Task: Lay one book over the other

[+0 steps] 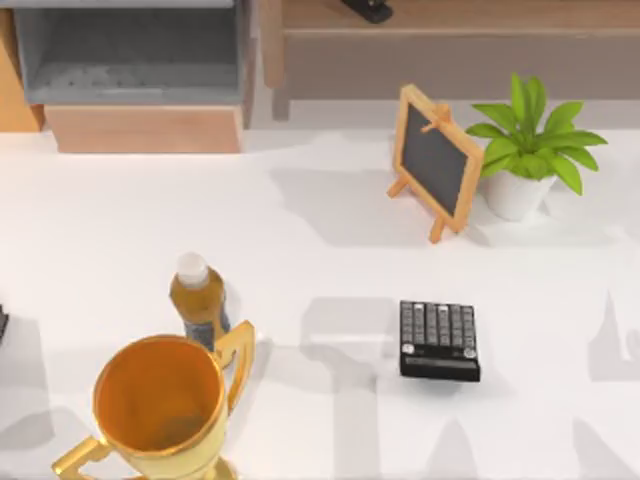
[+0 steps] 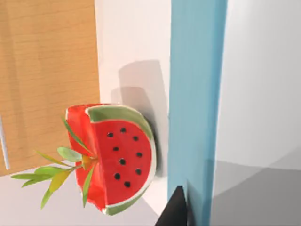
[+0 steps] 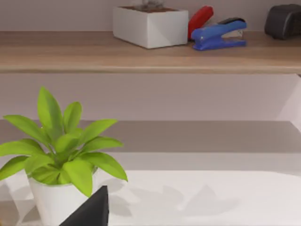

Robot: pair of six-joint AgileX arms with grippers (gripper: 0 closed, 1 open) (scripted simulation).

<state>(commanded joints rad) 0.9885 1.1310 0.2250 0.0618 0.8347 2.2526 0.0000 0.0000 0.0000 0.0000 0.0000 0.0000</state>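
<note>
Left gripper (image 2: pixel 175 209) sits just beside an upright blue book (image 2: pixel 195 94).

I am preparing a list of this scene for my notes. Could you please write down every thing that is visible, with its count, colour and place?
Trophy cup: one, gold, near edge of the table at the top view's left.
Bottle: one, amber with white cap, just behind the trophy cup.
Calculator: one, black, lying flat right of centre.
Small chalkboard: one, wooden frame and dark face, standing at the back right.
Potted plant: one, green leaves in white pot, right of the chalkboard.
Watermelon-slice ornament: one, red and green, in the left wrist view.
Staplers: two, blue and red, on a wooden shelf in the right wrist view.
White box: one, same shelf.
Books: one, blue, upright beside the left gripper.
</note>
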